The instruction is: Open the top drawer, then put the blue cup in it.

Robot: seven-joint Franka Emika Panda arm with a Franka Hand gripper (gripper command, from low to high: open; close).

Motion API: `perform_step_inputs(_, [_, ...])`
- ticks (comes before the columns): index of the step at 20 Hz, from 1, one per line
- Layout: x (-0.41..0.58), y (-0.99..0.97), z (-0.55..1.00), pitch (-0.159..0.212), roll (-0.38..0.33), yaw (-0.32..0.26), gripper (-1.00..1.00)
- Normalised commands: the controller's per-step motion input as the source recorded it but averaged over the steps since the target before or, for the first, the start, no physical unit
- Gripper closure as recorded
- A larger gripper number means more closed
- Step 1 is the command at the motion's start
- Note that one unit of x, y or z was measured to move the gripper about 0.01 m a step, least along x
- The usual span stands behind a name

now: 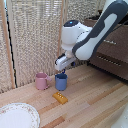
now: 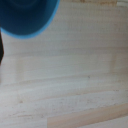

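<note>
Blue cup [image 1: 61, 81]: stood upright on the wooden table [image 1: 95, 100], just beside a pink mug [image 1: 41, 80]; seen close and blurred in the wrist view [image 2: 27, 15]. Gripper [image 1: 64, 70]: positioned at the rim, presumably for grasping; open. Top drawer [image 1: 111, 41]: apparently shut, partly hidden.

Wood floor [image 1: 95, 102]: pink mug [image 1: 41, 80], blue cup [image 1: 61, 81], yellow block [image 1: 60, 97], plate [image 1: 17, 116].

blue cup [image 2: 27, 15]: blurred, cut off at frame edge | wooden floor [image 2: 75, 75]: pale planks
</note>
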Motion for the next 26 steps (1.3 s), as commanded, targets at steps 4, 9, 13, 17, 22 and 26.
perform_step_inputs(4, [0.481,-0.03,0.47,0.154,0.041,-0.181,-1.0])
perform_step_inputs(9, [0.44,-0.02,0.15,0.094,0.006,-0.247,-1.0])
perform_step_inputs(13, [0.477,0.06,-0.09,0.128,0.014,-0.195,-1.0])
perform_step_inputs(17, [0.388,0.08,-0.24,0.182,0.034,-0.177,-1.0])
perform_step_inputs(22, [0.204,-0.03,-0.27,0.196,-0.002,-0.165,-1.0])
perform_step_inputs(26, [0.299,-0.11,-0.36,0.137,0.01,-0.14,-1.0])
